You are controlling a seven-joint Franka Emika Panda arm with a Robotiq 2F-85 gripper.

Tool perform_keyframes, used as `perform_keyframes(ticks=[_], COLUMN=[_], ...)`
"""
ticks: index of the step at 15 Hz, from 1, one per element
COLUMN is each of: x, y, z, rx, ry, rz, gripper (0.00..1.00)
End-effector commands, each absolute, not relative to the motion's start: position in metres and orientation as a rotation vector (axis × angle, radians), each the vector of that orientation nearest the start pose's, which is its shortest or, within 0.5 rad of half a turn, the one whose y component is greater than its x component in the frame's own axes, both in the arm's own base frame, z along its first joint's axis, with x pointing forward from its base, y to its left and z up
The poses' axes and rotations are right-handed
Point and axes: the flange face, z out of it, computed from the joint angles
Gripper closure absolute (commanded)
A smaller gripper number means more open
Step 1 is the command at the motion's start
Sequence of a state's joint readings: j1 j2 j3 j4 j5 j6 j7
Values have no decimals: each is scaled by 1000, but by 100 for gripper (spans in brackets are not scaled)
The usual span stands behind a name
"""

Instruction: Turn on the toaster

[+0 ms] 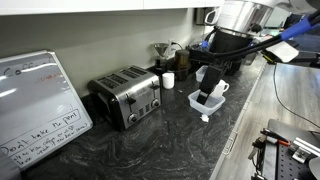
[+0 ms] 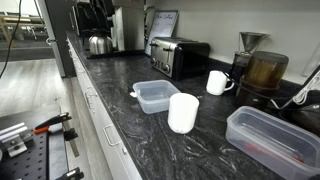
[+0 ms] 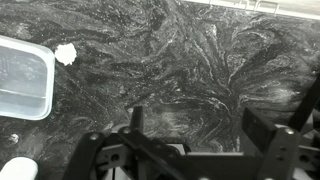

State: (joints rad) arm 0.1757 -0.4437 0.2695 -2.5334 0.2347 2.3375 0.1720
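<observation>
The silver four-slot toaster [image 1: 127, 95] stands on the dark marbled counter against the back wall, its levers and knobs facing the counter edge. It also shows in an exterior view [image 2: 178, 55]. It is partly in the wrist view. My gripper [image 1: 209, 88] hangs from the arm, in front of the toaster, over bare counter. In the wrist view the gripper [image 3: 198, 125] is open and empty, looking down on bare counter, with the container [image 3: 22, 78] at the left.
A white cup [image 2: 183, 112] and a white mug [image 2: 217, 82] stand near the container [image 2: 155, 96]. A whiteboard [image 1: 38, 105] leans beside the toaster. A kettle [image 2: 97, 45], a coffee dripper [image 2: 262, 65] and a lidded box [image 2: 270, 135] also stand on the counter.
</observation>
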Motion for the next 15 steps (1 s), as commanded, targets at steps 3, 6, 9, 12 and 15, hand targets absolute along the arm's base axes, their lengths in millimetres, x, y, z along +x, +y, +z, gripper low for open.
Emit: perform_keyframes(ticks=[3,6,9,12,15], x=[388,393,402,413,424], y=[198,206,209,200,163], z=[422,400,378,360,368], rx=[-2927,-2861,-2807,-2769,-2764], ry=[-162,-136,-92,-29,166], rz=[-423,-593,-769,-886,-969], gripper=[0,0,0,0,0])
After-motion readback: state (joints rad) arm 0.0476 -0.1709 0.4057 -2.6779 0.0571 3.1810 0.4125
